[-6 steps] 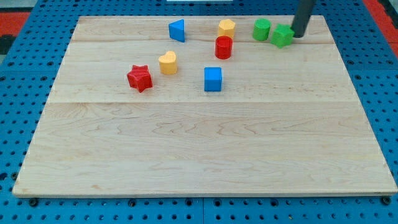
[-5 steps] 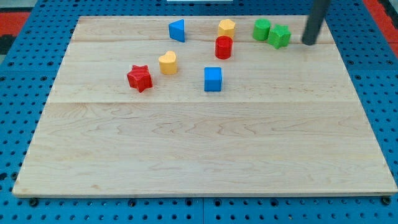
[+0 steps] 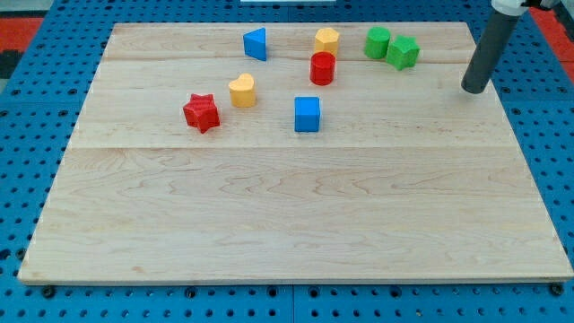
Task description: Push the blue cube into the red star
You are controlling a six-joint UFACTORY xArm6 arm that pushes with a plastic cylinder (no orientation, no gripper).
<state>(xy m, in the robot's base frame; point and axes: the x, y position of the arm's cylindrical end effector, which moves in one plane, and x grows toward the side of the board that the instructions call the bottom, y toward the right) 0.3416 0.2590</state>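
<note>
Currently the arm's dark rod comes down from the view's top right corner, and my tip (image 3: 473, 90) rests near the right edge of the wooden board (image 3: 287, 215), well apart from every block. No gripper is fitted, so there are no fingers to be open or closed; the rod holds nothing. The blue cube (image 3: 307, 114) sits a little above the board's middle, far to the left of my tip. The red star (image 3: 202, 112) lies further left at about the same height, well apart from the cube, with bare wood between them. Just up and to the right of the star stands a yellow heart-shaped block (image 3: 241, 90), close to the star but not touching it. Above the blue cube is a red cylinder (image 3: 322, 67), and just beyond that, near the far edge, a yellow block (image 3: 326, 39) whose shape looks roughly hexagonal, though the view is too small to be sure. A blue triangular block (image 3: 256, 43) stands to the left of it along the far edge. To the right, a green cylinder (image 3: 378, 41) and a green star (image 3: 404, 51) sit side by side, seemingly touching; the green star is the block nearest my tip, yet a clear gap separates them. A blue pegboard surface (image 3: 27, 135) surrounds the board.
</note>
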